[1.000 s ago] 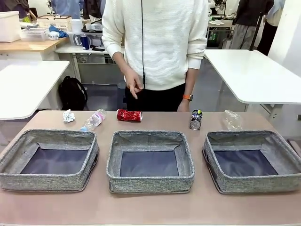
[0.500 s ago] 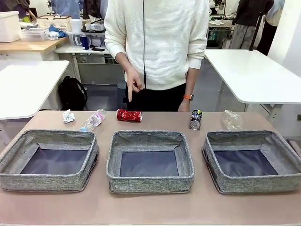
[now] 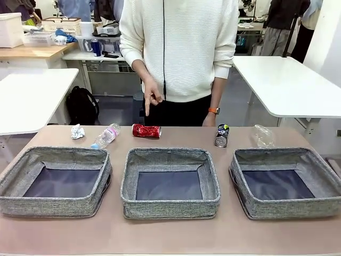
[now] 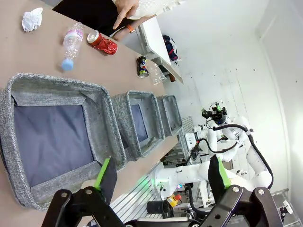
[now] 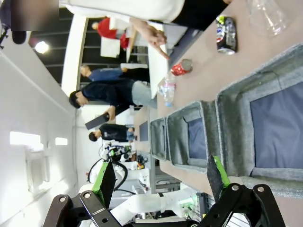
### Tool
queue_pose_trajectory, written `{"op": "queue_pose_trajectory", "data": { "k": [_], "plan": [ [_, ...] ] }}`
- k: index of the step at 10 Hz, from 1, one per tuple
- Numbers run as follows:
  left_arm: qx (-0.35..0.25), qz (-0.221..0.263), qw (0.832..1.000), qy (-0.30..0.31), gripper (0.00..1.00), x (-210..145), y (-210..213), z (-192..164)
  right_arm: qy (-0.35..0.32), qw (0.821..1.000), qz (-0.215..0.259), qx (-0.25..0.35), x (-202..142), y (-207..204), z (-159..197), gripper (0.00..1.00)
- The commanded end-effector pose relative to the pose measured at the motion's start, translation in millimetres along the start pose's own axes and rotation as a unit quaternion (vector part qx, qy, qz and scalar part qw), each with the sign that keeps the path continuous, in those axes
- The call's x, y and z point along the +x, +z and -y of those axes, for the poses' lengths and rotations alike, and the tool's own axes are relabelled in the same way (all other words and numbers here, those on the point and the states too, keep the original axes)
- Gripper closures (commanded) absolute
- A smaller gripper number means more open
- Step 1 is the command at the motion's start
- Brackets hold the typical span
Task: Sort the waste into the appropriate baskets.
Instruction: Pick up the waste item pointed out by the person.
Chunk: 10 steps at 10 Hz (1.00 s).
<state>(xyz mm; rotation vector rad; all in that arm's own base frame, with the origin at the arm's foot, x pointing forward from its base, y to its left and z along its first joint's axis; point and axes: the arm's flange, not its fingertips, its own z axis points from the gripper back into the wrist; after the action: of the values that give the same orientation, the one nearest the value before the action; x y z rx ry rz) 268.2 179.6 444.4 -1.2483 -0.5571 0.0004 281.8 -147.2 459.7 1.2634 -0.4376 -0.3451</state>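
Tan counter [image 3: 170,234] is carrying three grey woven baskets in a row: left basket [image 3: 53,206], middle basket [image 3: 170,209], right basket [image 3: 287,209]. Your left gripper [image 4: 158,165] and right gripper [image 5: 162,164] are holding their jaws wide apart, gripping nothing. A person's hand [image 3: 153,98] is pointing down at the red can [image 3: 146,130]. Lying beyond the baskets with it are the bottle [image 3: 105,136], dark can [image 3: 221,135], cup [image 3: 263,136] and paper wad [image 3: 78,131].

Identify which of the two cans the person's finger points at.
The red can, lying just below the pointing hand; the dark can lies farther right, beside the cup.
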Motion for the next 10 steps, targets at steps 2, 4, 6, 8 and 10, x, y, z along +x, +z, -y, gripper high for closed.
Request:
{"op": "queue_pose_trajectory", "data": {
  "k": [2,4,6,8,10],
  "plan": [
    [0.060,-0.037,0.996,-0.052,0.00,12,-27,8,0.000,1.000,0.004,0.010,3,0,-3,0.00],
    [0.097,-0.067,0.971,-0.206,0.00,45,-108,46,0.000,1.000,0.004,0.010,3,0,-3,0.00],
    [0.109,-0.085,0.925,-0.354,0.00,51,-181,88,0.000,1.000,0.004,0.010,3,0,-3,0.00],
    [0.093,-0.130,0.862,-0.480,0.00,48,-247,125,0.000,1.000,0.004,0.010,3,0,-3,0.00],
    [0.161,-0.158,0.774,-0.591,0.00,61,-307,147,0.000,1.000,0.004,0.010,3,0,-3,0.00]
  ]
}}
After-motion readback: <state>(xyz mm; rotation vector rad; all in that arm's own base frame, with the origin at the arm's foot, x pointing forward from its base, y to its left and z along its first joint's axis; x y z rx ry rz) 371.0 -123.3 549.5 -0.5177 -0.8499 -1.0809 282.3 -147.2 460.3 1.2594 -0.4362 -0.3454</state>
